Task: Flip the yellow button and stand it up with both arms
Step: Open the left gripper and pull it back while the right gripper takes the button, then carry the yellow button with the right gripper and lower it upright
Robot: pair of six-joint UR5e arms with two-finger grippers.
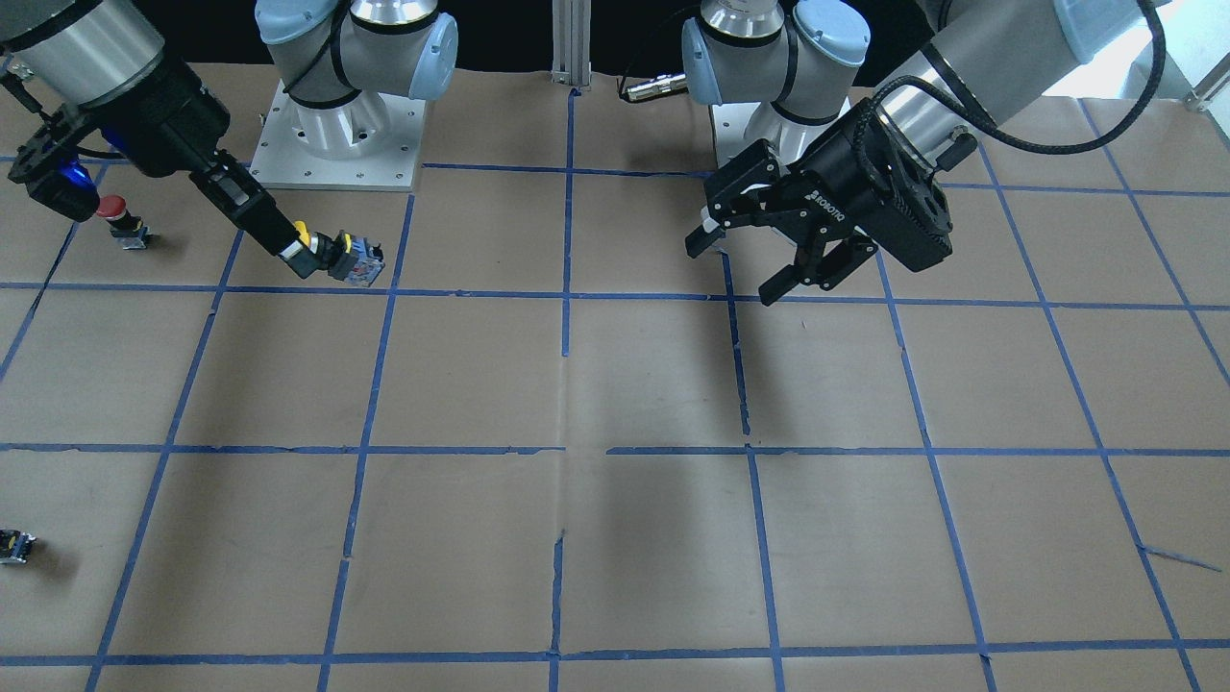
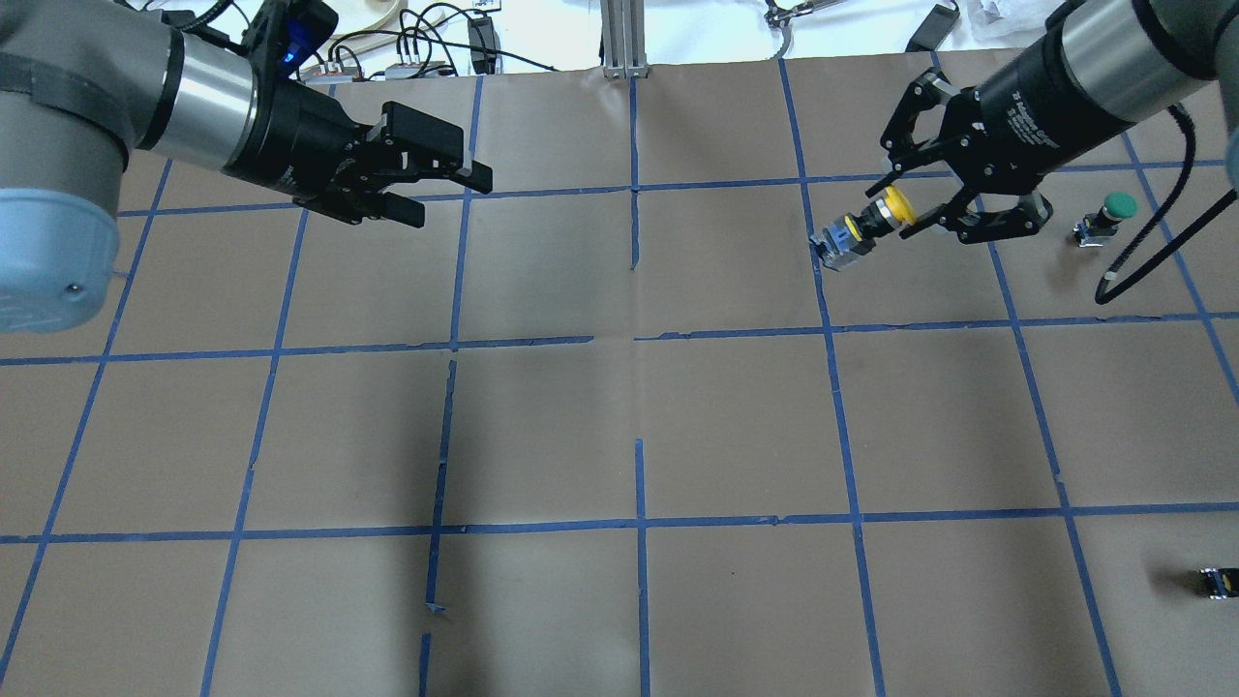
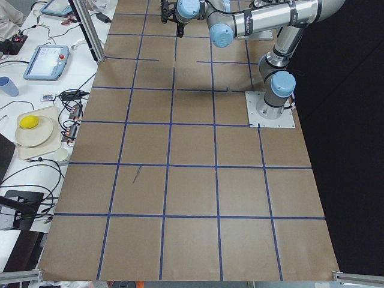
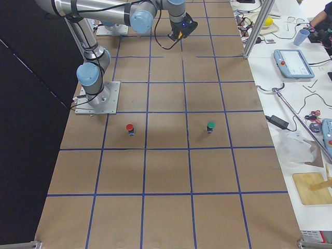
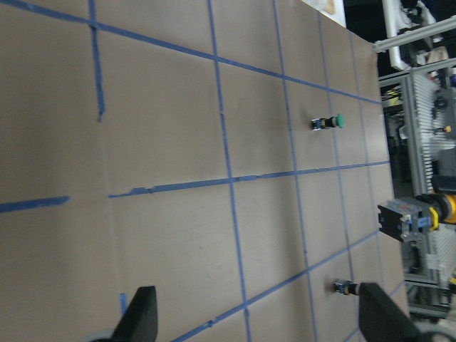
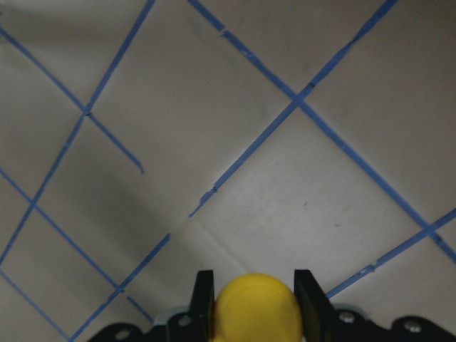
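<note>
The big silver-grey left arm (image 2: 58,145) is closest, reaching high over the brown paper desk (image 2: 619,426) with blue tape lines. Its black left gripper (image 2: 445,196) is wide open and holds nothing. Far right, the right gripper (image 2: 898,208) pinches the small yellow button (image 2: 864,226) by its round cap, sideways over the desk. The right wrist view shows the cap squeezed between both fingers (image 6: 205,299).

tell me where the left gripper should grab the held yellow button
Likely by its boxy body, coming from the robot's left: the right gripper clamps the yellow button at the cap end, so the body sticks out free toward the open left gripper.
</note>
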